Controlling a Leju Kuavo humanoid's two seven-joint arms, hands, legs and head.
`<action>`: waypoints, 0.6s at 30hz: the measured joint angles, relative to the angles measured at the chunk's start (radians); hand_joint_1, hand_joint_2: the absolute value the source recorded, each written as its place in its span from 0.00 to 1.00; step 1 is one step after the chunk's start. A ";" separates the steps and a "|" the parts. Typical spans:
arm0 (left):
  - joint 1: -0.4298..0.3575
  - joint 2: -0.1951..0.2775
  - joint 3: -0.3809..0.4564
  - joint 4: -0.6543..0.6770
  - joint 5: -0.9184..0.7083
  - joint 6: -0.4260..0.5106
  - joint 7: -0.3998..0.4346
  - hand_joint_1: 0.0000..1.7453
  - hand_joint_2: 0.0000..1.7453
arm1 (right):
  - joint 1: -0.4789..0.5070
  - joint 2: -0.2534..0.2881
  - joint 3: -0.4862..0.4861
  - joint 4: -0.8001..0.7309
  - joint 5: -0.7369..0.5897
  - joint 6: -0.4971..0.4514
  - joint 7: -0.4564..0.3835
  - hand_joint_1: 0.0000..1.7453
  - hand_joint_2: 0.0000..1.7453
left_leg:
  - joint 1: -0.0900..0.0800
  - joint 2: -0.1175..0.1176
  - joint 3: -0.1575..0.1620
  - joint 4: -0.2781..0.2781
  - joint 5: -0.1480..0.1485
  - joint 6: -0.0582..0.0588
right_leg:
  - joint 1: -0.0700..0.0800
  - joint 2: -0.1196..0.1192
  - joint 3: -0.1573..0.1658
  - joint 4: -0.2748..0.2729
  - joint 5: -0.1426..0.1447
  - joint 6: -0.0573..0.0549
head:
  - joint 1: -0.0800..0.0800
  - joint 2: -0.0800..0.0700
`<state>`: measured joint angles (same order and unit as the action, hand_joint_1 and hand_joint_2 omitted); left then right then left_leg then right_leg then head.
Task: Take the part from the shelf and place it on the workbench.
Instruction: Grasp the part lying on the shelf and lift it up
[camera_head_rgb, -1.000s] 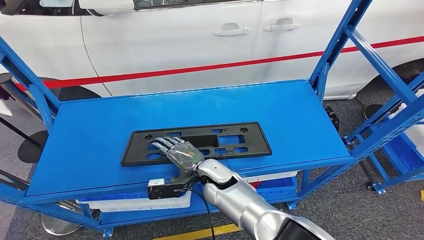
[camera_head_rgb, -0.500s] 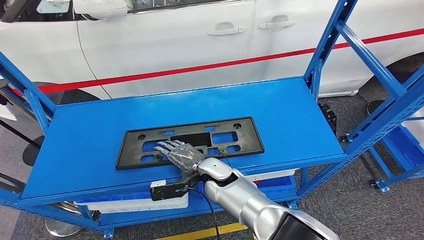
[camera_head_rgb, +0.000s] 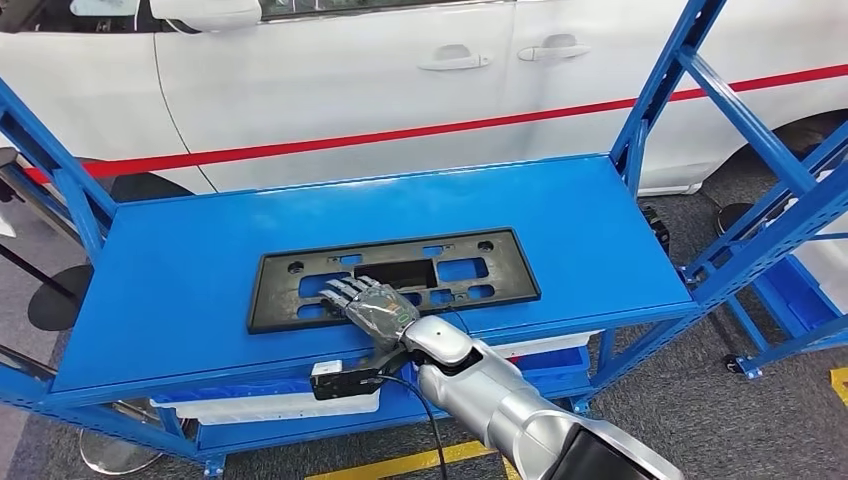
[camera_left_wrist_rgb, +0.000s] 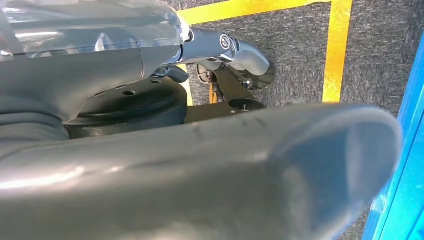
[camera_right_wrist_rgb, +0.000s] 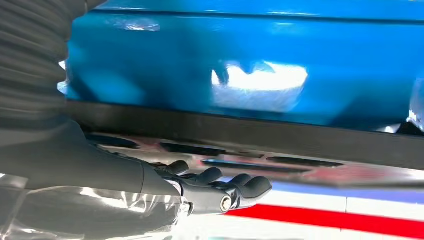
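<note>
Part (camera_head_rgb: 395, 278): flat black rectangular plastic panel with several cut-out openings and small round holes near its corners; lies flat on the top deck of the shelf, lengthwise, nearer the front edge than the back.

Shelf (camera_head_rgb: 200, 250): blue metal rack, flat top deck, slanted blue uprights at both ends; a lower tier under the deck carries a white tray (camera_head_rgb: 270, 405).

Right hand (camera_head_rgb: 370, 305): comes in from below over the front edge of the shelf, palm down, fingers stretched forward and reaching past the near long edge of the part, over its openings, around its middle. In the right wrist view the dark fingers (camera_right_wrist_rgb: 235, 187) lie together over the face of the part (camera_right_wrist_rgb: 280, 137); whether they actually grip it cannot be told.

Left hand (camera_left_wrist_rgb: 200, 170): seen close and blurred in the left wrist view, a thick grey thumb across the picture above grey carpet with yellow floor tape (camera_left_wrist_rgb: 336, 50); its state cannot be told.

Surroundings: white car (camera_head_rgb: 400, 70) with a red stripe, parked directly behind the shelf; grey carpeted floor
</note>
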<state>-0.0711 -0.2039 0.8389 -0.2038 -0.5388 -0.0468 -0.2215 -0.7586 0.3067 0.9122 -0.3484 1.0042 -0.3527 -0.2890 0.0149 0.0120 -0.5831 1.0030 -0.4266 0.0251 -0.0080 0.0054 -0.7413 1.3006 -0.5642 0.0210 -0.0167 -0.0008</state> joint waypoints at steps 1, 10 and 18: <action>0.000 -0.001 0.000 0.000 -0.001 -0.001 -0.003 0.00 0.00 | 0.004 -0.001 0.005 0.000 0.009 -0.029 0.006 0.00 1.00 | 0.000 0.000 -0.002 0.001 0.001 -0.001 | -0.002 0.000 0.005 -0.006 0.012 0.000 | 0.000 0.000; -0.002 -0.008 0.000 0.002 -0.017 -0.013 -0.011 0.00 0.00 | 0.007 0.002 0.052 -0.001 0.110 -0.160 0.087 0.00 1.00 | -0.002 -0.014 -0.027 0.033 -0.009 -0.046 | -0.002 -0.007 0.142 -0.272 0.118 -0.038 | -0.002 0.000; 0.001 -0.008 0.000 0.002 -0.028 -0.021 -0.009 0.00 0.00 | 0.008 0.004 0.083 0.003 0.159 -0.232 0.120 0.00 1.00 | -0.001 -0.015 -0.081 0.193 -0.076 -0.058 | -0.003 -0.013 0.134 -0.273 0.128 -0.047 | -0.005 0.000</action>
<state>-0.0705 -0.2114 0.8389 -0.2020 -0.5667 -0.0674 -0.2308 -0.7504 0.3105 0.9956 -0.3450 1.1629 -0.5848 -0.1685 0.0139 -0.0026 -0.6642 1.1962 -0.5030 -0.0331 -0.0111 -0.0076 -0.6072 1.0272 -0.4357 -0.0260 -0.0221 -0.0008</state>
